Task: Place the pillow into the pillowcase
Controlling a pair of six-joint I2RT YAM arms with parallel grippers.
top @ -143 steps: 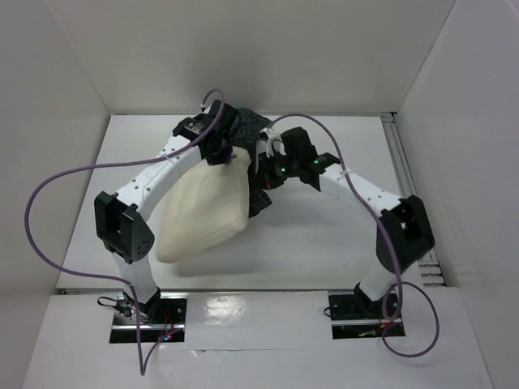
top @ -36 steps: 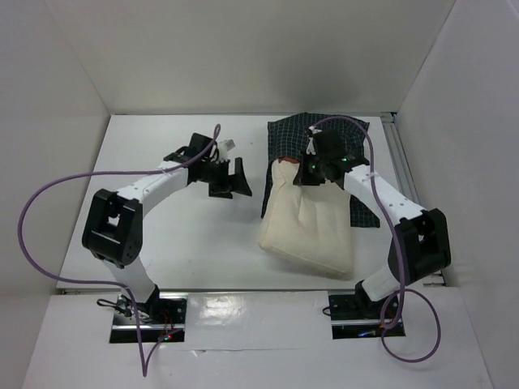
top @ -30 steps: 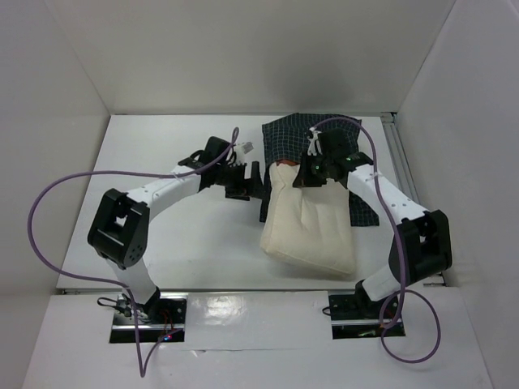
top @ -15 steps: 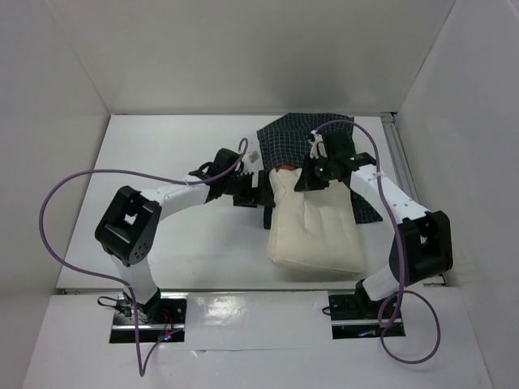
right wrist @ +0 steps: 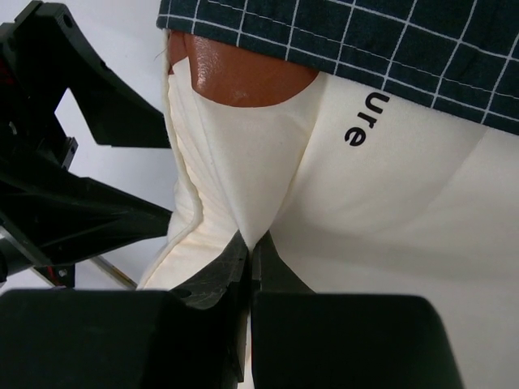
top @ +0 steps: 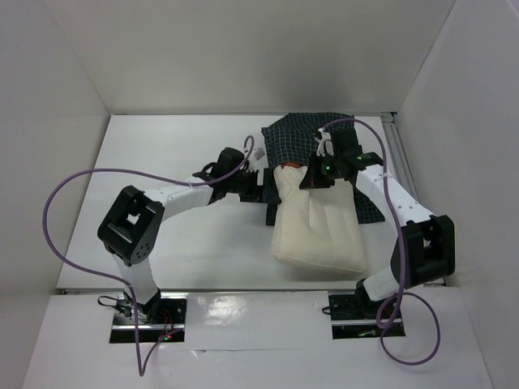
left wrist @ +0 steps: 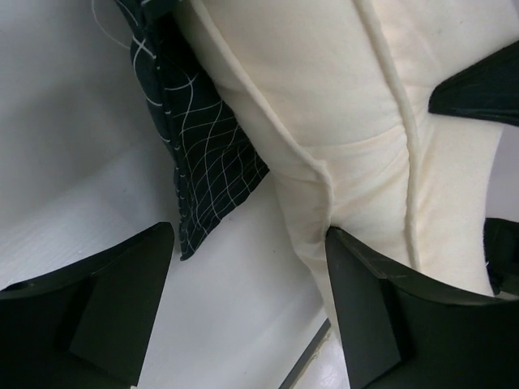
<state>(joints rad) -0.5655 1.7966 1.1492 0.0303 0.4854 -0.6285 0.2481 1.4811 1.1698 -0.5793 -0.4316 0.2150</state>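
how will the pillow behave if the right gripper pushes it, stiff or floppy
Probably floppy: the pillow creases deeply where the right gripper pinches it, so a push would likely buckle it rather than slide it whole. Plump and puffy, it is likely light for its size.

The pillow [top: 318, 231] is plump and cream, with raised seams and a deep crease near its far end. It is on the right side of the counter [top: 186, 243], its far part held up by the right gripper, its long axis running near to far. The pillowcase [top: 293, 139], dark with a thin white grid, lies spread beneath it. Strips of it show along both long sides, and its hem overlaps the far end, partly covering a reddish round mark beside black printed letters.
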